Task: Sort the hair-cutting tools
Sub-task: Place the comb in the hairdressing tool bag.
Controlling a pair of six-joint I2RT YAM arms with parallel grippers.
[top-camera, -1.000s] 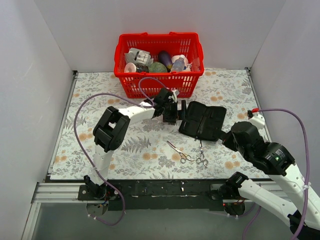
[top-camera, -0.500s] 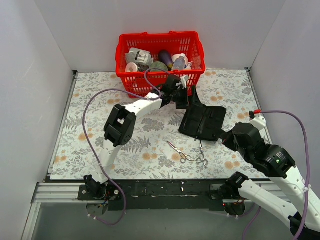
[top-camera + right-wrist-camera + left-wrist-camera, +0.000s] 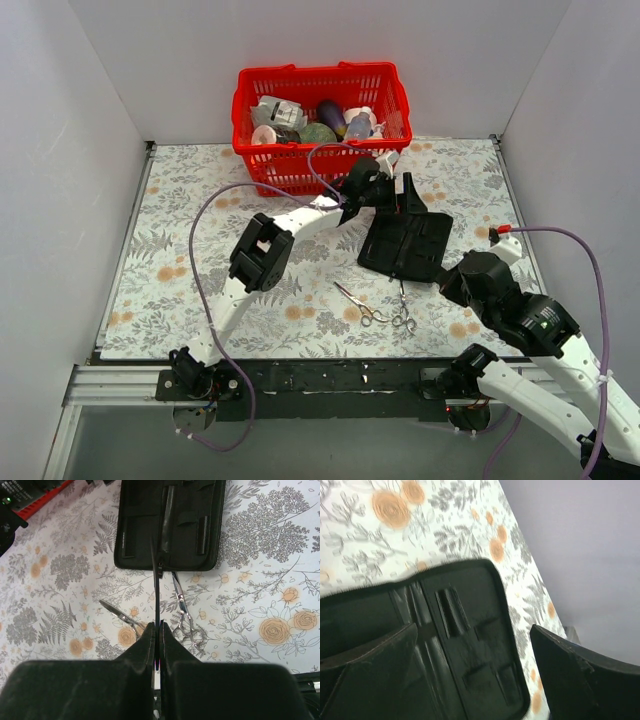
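Left tool (image 3: pixel 392 192), fingers apart and empty, hovers at the open case (image 3: pixel 408 242), probably to steady it. Scissors (image 3: pixel 360 304) lie on the counter (image 3: pixel 200 260) just before the case. Right tool (image 3: pixel 158 630) is clamped on the comb (image 3: pixel 156 580), edge-on and aimed caseward, presumably for stowing.

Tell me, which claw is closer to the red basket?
Left. The left gripper hovers open just in front of the red basket, above the far edge of the black case. The right gripper, pinching the comb, sits at its near corner, farther away.
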